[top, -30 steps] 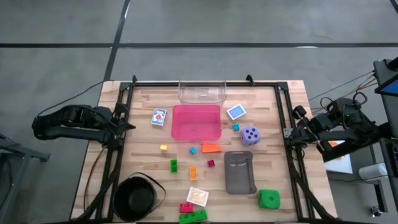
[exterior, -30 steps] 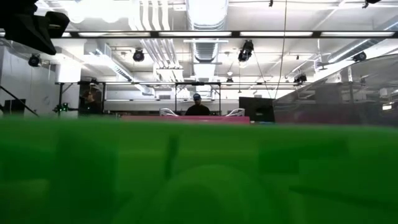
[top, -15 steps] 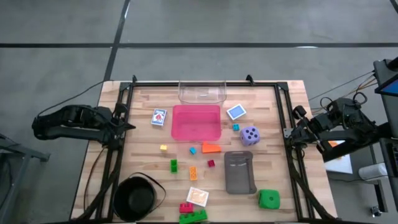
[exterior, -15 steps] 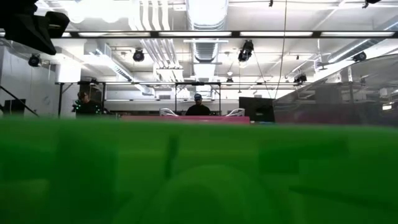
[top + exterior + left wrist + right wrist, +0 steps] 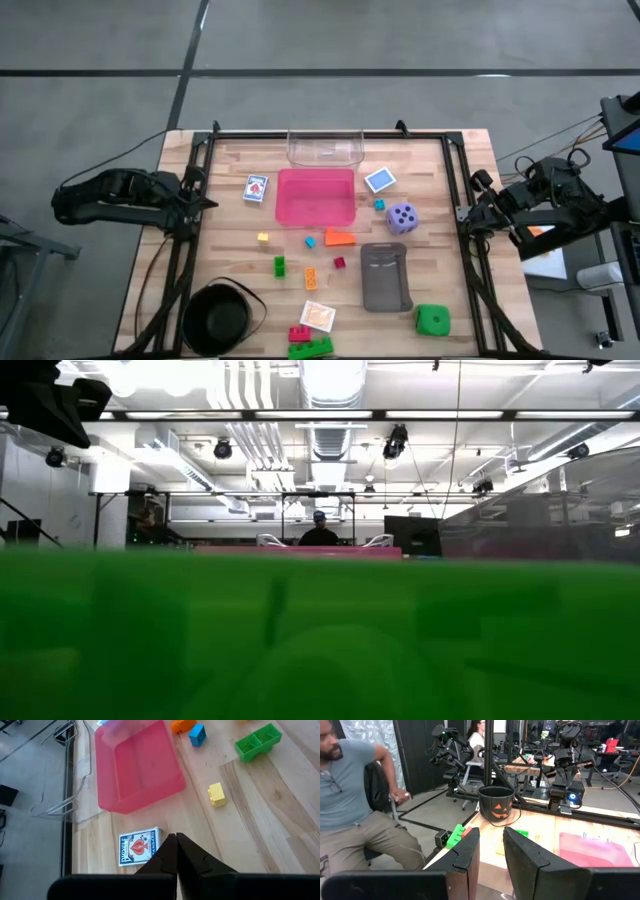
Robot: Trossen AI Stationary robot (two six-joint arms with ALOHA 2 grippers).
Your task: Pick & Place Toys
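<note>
left fingers (image 5: pixel 176 851) shut above card (image 5: pixel 140 846)

The table (image 5: pixel 440 210) is pale wood with lines in it. The pink tray (image 5: pixel 140 767) is shiny, smooth plastic. The yellow brick (image 5: pixel 216 795) and green brick (image 5: pixel 257 741) are bumpy plastic. The clear tray (image 5: pixel 325 148) looks see-through.

Pink tray (image 5: pixel 316 197) mid-table; clear tray (image 5: pixel 325 148) behind; black bowl (image 5: pixel 221 318) front-left.
</note>
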